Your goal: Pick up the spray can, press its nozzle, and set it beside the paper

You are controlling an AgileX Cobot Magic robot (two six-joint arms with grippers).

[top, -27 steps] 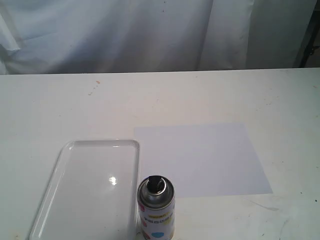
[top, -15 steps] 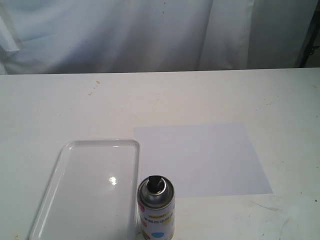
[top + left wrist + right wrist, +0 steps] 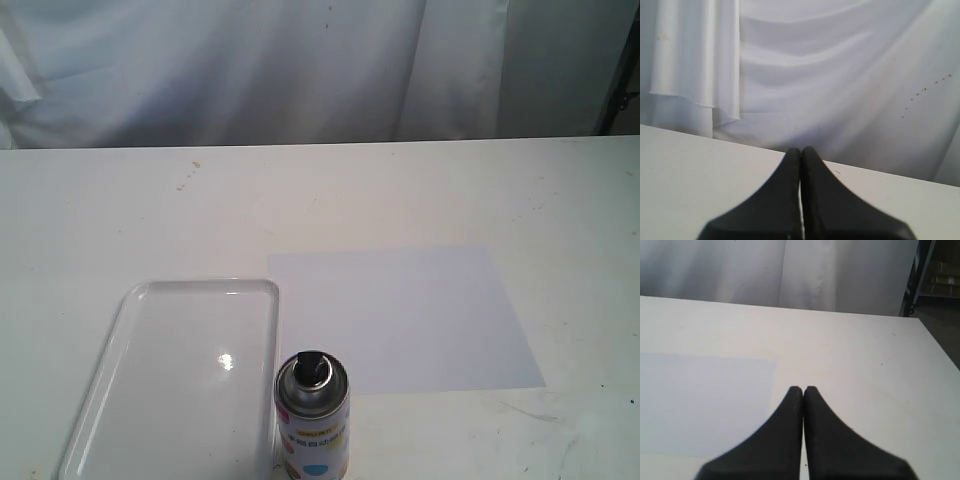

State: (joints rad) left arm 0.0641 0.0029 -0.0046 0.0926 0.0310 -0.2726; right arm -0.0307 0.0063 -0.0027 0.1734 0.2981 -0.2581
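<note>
My left end effector (image 3: 800,150) has its jaws pressed together with nothing between them. It looks out over bare desk (image 3: 400,190) toward the far edge, where the white curtain (image 3: 840,75) hangs. My right end effector (image 3: 803,389) is also pinched closed and empty. Beyond it I see a corner of the paper (image 3: 700,400) and open desk running out to a side edge. Neither end effector shows in the exterior view, so I judge both to be well apart from the work.

The task looks unstarted to me; the step in hand is the reach for the pick-up. The spray can (image 3: 312,420) stands at the near edge of the desk, about midway along it. It is just beside the near corner of the clear tray (image 3: 140,300) and just short of the paper's near edge. The paper lies flat, spreading from the desk's middle toward the right edge.

The can's long axis is upright, with its silver dome and the black nozzle (image 3: 311,366) pointing up. I cannot tell which way the spray opening faces.

The next move calls for spreading one end effector's jaws, bringing it in level around the can's labelled body below the dome, and closing squarely so the can does not tip. The tray's wall sits close on one side, so I would come in clear of it.
</note>
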